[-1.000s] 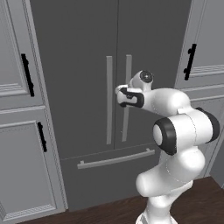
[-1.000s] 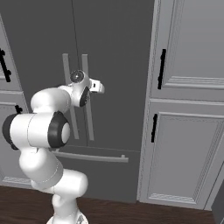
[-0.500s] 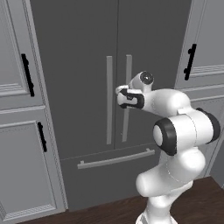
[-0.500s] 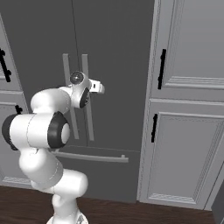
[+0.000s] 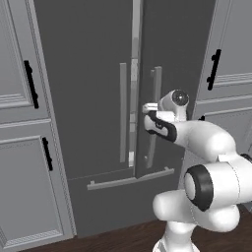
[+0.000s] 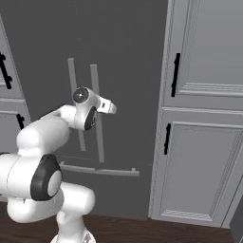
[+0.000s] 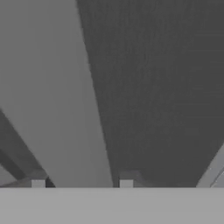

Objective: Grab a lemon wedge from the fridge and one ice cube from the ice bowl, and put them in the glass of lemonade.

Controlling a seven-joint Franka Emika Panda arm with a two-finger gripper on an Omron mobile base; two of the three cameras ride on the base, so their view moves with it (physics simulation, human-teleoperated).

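Kitchen wall of panelled grey cabinets [image 5: 19, 147] with black handles, dark wood floor at 6 o'clock.

Left base view: fridge [image 5: 88, 98] dead centre. Its right door looks cracked ajar, a pale strip showing at the centre seam. Gripper [image 5: 147, 109] sits against the right door handle [image 5: 154, 118], arm coming in from 4 o'clock. Bottom drawer bar at 6 o'clock of the handle.

Right base view: same fridge at 10 o'clock, cabinets at 3 o'clock. Hand is at the 2 vertical bars, over the right-hand one.

Hand view: pale handle bar runs from 11 to 6 o'clock, passing between the 2 tips at the bottom edge. Jaws look narrowed around the handle; firm contact cannot be told.

Lemon wedge presumably inside the fridge, hidden behind the doors.

Risk: a loose hold lets the bar slip out mid-pull and the door swings back. A straight pull, not the hinge arc, could also twist the jaws off.
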